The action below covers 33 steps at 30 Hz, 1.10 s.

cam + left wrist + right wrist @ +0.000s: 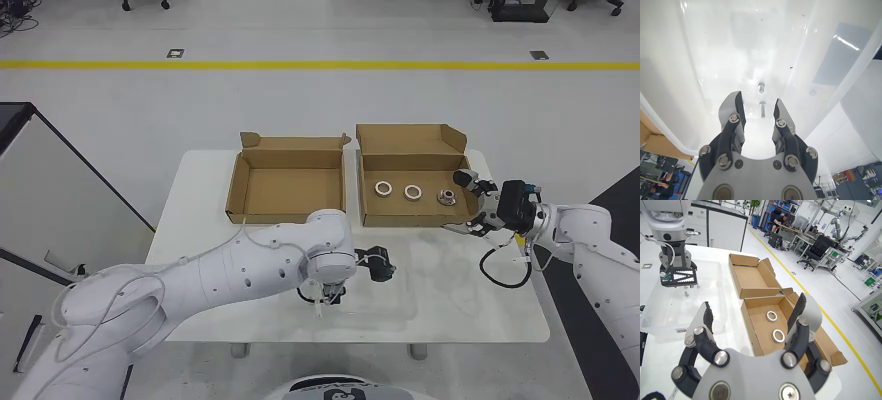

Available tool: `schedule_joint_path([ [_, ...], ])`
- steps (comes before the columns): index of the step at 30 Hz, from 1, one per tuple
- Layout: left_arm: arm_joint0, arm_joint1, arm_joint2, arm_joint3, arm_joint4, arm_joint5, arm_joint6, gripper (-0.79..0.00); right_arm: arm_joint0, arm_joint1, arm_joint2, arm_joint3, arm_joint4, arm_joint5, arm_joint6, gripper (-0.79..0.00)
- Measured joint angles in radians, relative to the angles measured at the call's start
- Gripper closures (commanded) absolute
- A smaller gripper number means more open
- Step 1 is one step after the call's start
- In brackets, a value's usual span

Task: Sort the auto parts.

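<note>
- The left gripper [758, 96] hangs inside the clear plastic bin [696, 306], jaws apart and holding nothing. It is lined up over the long bolt [762, 110], and a short bolt [761, 87] lies just beyond.
- The step in hand looks like picking the long bolt. The next move calls for a straight descent, then closing across the shank.
- The left cardboard box [290, 190] seems the bolts' likely destination.
- The right cardboard box [410, 165] holds a metal ring [383, 188], a second ring [413, 191] and a darker round part [446, 196].
- The right gripper [754, 299] hovers at that box's outer edge, jaws apart, carrying nothing.
</note>
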Motion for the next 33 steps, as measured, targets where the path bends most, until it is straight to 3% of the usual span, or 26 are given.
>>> schedule_joint_path([
  [12,0.031,-0.036,0.000,0.064,0.012,-0.017,0.002,-0.360,0.000,0.000,0.000,0.000,0.000,0.000,0.000,-0.785],
  [33,0.070,-0.029,-0.027,0.102,0.030,-0.036,0.006,-0.336,0.000,0.000,0.000,0.000,0.000,0.000,0.000,-0.785],
])
